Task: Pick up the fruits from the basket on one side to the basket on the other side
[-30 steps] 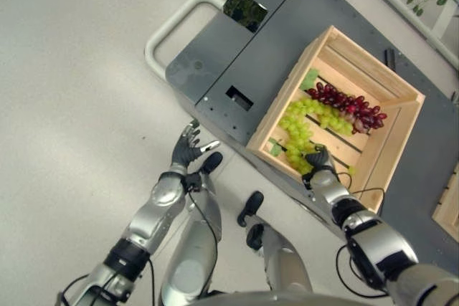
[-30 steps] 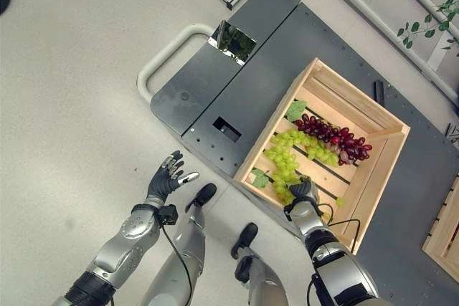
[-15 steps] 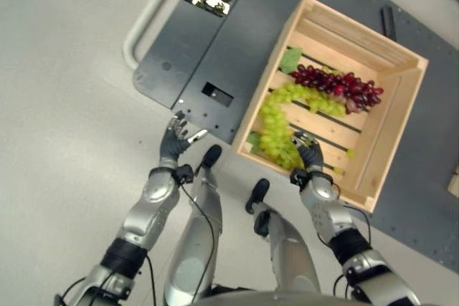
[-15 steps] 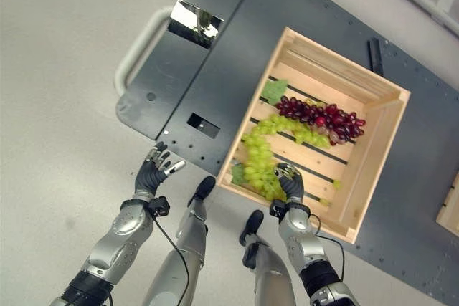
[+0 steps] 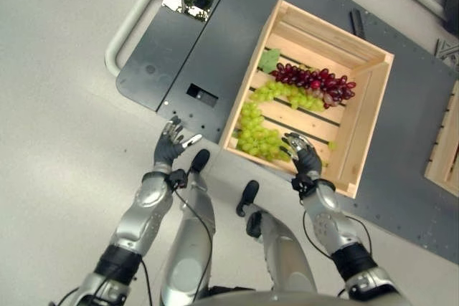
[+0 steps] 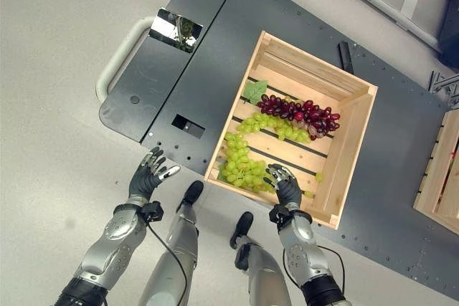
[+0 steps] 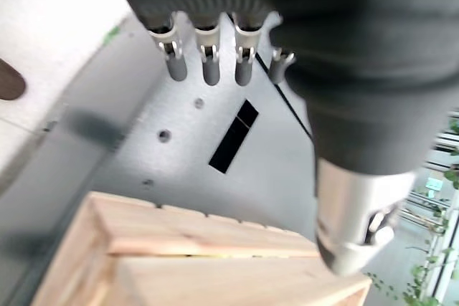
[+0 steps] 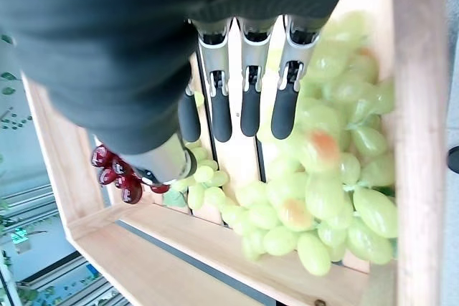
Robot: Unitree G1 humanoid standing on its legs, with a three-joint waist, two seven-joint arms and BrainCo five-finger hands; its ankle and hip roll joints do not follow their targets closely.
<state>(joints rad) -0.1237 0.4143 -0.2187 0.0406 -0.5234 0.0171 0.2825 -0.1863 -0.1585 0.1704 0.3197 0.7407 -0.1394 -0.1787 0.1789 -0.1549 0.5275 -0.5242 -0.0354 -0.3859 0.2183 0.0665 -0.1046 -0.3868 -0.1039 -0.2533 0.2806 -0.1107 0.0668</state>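
Grey platform (image 6: 215, 48) at frame centre, wooden crate (image 6: 351, 150) holding green grapes (image 6: 240, 166) strung lower left to upper right, red grapes (image 6: 297, 111) lying crosswise, right hand (image 6: 285, 185) released above green bunch, left hand (image 6: 147, 177) released at platform edge.

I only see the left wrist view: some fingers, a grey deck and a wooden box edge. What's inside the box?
Observer: Two grape bunches lie in the wooden crate: green grapes and red grapes.
Operator: Is the other hand grabbing them?
Observer: The right hand hovers open over the crate's near edge by the green bunch, holding nothing.
Operator: Where do the grapes go?
Observer: A second wooden crate sits at the right edge of the deck.
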